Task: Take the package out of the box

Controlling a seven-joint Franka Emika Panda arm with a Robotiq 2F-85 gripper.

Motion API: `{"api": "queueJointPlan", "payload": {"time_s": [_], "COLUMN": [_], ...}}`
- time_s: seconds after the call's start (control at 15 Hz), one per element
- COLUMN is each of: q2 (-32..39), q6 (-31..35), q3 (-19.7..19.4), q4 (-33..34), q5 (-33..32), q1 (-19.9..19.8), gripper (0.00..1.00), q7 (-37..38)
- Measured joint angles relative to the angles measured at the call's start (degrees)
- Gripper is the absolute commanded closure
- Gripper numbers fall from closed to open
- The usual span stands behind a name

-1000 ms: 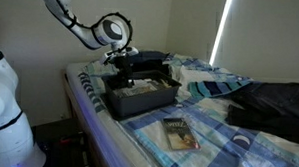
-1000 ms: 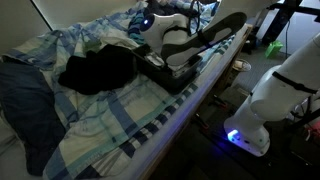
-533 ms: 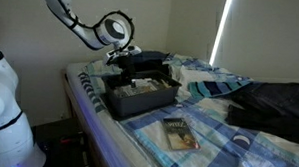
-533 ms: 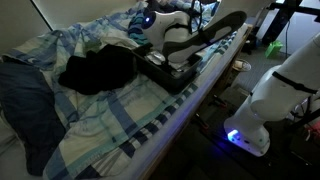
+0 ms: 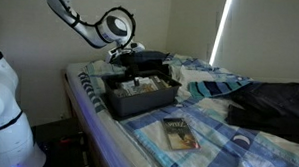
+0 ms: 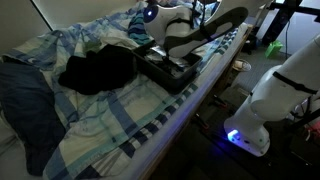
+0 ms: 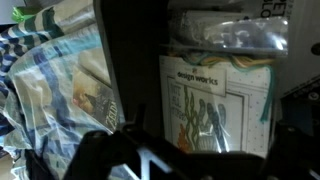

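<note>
The box (image 5: 139,97) is sitting on the bed cover (image 5: 212,146), a bit up & left of mid frame in an exterior view. The gripper (image 5: 131,59) is hanging just over the box's back edge, w/ the arm (image 5: 79,26) reaching in from the upper left corner. Something pale is showing inside the box there, but it's too small to tell what. A brownish packet (image 5: 178,133) is lying on the cover in the lower mid of the frame, near the box but not touching it. A dark cloth (image 5: 274,103) is lying at the far right.

In the wrist view the package (image 7: 215,105) is lying flat inside the box, mid-right of the frame. It's showing pale paper w/ dark print & a little drawing. A clear bag (image 7: 228,30) is lying just above it at the top of the frame, also in the box. The box's dark wall is running top to btm just left of the package. Left of that wall, outside the box, the brownish packet is lying on the blue & white checks.

The gripper is showing only as a dark blur along the btm of the wrist view, its fingers are open, but I can't tell if they're touching the package.

In an exterior view the box (image 6: 172,78) is sitting in the upper mid of the frame w/ the arm hanging over it. A dark cloth pile (image 6: 95,70) is lying just left of it.
</note>
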Motion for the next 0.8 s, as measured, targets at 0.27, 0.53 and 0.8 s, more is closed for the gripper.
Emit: {"api": "queueJointPlan", "payload": {"time_s": [0.27, 0.53, 0.8], "q2": [-1.7, -2.6, -2.6], "q6": [0.0, 0.0, 0.0], "q3": [-0.4, -0.4, -0.4], "q4": [1.2, 1.5, 1.5], "q5": [0.0, 0.0, 0.0], "q1": [-0.1, -0.1, -0.1], "gripper": [0.42, 0.73, 0.97], "q7": [0.0, 0.0, 0.0]}}
